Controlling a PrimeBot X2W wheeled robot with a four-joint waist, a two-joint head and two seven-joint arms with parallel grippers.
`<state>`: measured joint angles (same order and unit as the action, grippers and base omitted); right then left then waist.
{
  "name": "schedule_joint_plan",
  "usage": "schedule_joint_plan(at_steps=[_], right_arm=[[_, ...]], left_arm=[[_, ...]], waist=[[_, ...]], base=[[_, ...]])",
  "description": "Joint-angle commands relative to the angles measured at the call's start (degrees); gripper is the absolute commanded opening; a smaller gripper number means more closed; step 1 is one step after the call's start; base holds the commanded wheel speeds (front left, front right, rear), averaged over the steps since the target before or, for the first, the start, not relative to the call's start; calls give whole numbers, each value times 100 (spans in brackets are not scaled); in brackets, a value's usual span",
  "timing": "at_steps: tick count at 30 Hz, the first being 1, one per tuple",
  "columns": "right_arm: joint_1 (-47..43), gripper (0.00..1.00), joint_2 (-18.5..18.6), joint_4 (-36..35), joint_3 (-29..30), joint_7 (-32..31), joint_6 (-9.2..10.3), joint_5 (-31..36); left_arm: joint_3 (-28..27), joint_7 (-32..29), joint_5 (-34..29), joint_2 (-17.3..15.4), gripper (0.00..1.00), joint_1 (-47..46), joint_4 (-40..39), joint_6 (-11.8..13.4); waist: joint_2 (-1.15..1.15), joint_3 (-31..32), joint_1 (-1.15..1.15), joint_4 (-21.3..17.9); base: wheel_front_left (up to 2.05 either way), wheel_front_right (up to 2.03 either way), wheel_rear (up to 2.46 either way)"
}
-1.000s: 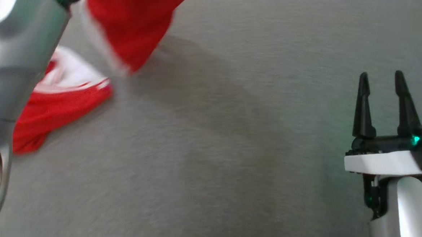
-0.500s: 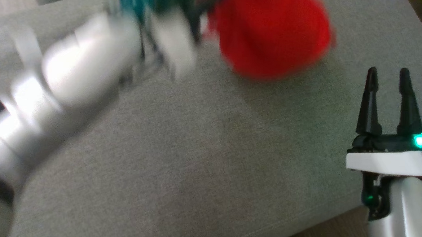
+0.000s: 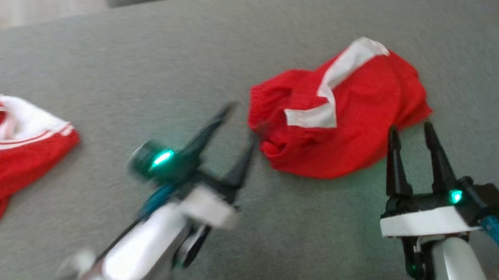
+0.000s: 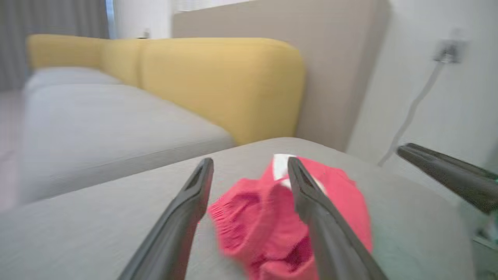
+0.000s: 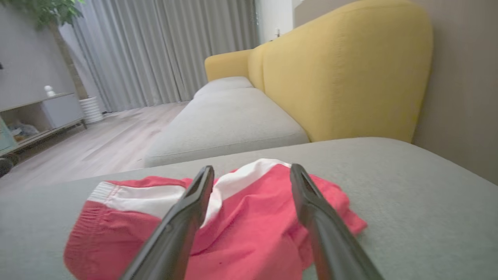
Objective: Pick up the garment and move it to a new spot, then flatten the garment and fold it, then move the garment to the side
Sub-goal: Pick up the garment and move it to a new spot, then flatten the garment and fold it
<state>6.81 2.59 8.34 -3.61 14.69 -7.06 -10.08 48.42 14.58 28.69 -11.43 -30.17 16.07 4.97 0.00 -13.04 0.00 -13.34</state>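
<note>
Your crumpled red shorts (image 3: 340, 119), white-striped, lie at 1 o'clock on the grey woven cushion (image 3: 151, 66). Your left hand (image 3: 241, 124) at their 8 o'clock and right hand (image 3: 411, 128) at 5 both gape wide, empty. The right wrist view adds a rounded yellow backrest (image 5: 342, 74).

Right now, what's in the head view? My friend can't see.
A crumpled red fabric garment with a white stripe lies on a grey fabric cushion. Two open dark pincers flank it: left pincer at its left edge, right pincer lower right.

Garment (image 3: 352, 132) on cushion (image 3: 151, 66), right of centre
</note>
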Motion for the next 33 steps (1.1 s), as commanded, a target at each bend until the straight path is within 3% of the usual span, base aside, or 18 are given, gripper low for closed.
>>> schedule_joint_plan(at_steps=[1,8,14,20,33], right_arm=[[4,100,29,-158,-149,30,-43,56],[-269,100,29,-184,45,30,-43,374],[-783,100,29,-289,-59,30,-43,562],[-1050,100,42,-353,-155,30,-43,543],[-1073,100,104,-377,-293,30,-43,445]], left_arm=[[-541,40,-113,-28,100,380,-311,75],[-2539,41,-839,559,100,2136,-1244,16],[-3443,41,-1420,815,100,3041,-1749,-187],[-3530,41,-1663,852,100,3477,-1981,-293],[-3361,41,-1733,855,100,3576,-1793,-152]], waist=[[0,301,0,297],[0,731,0,894],[0,1174,0,1206],[0,1308,0,1290],[0,1351,0,1252]], base=[[0,0,0],[0,0,0],[0,0,0],[0,0,0],[0,0,0]])
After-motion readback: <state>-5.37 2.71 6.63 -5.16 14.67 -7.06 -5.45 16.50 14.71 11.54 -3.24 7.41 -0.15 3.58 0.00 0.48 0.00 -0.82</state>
